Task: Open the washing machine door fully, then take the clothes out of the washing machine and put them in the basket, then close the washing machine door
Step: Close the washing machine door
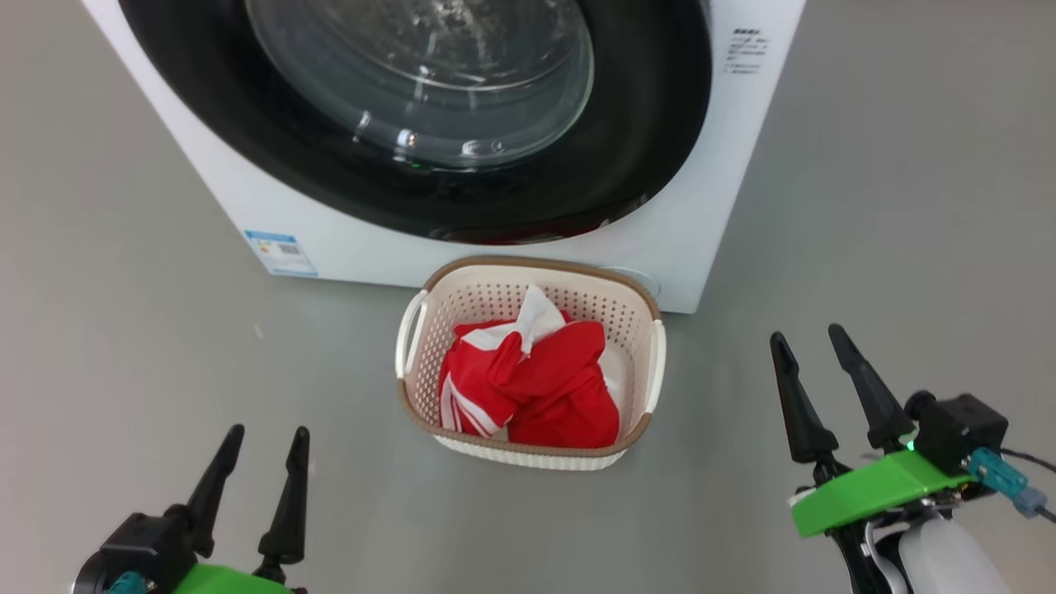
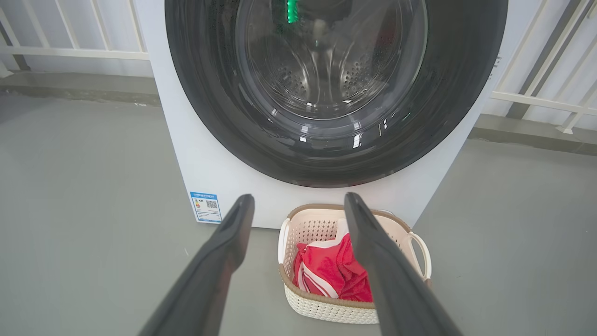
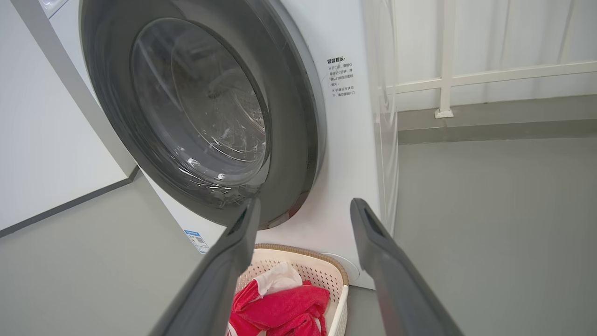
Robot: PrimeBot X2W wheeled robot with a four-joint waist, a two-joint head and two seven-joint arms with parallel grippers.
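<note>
Left gripper (image 1: pixel 268 431) jaws wide apart, empty, above the grey floor (image 1: pixel 124 346); centre, crumpled red-and-white clothes (image 1: pixel 536 384) in perforated cream basket (image 1: pixel 495 299) before glossy black-rimmed washing machine door (image 1: pixel 635 157), shut; right gripper (image 1: pixel 805 333) jaws apart, empty.

The washing machine (image 1: pixel 726 165) stands on the floor (image 1: pixel 124 330) at the far side, with the washing machine door (image 1: pixel 643 124) on its near face. The basket (image 1: pixel 536 262) sits on the floor just before it, below the door, with the clothes (image 1: pixel 553 388) heaped inside. Nearer, the left claw (image 1: pixel 270 430) lies left of the basket and the right claw (image 1: pixel 805 332) right of it, both apart from it.
</note>
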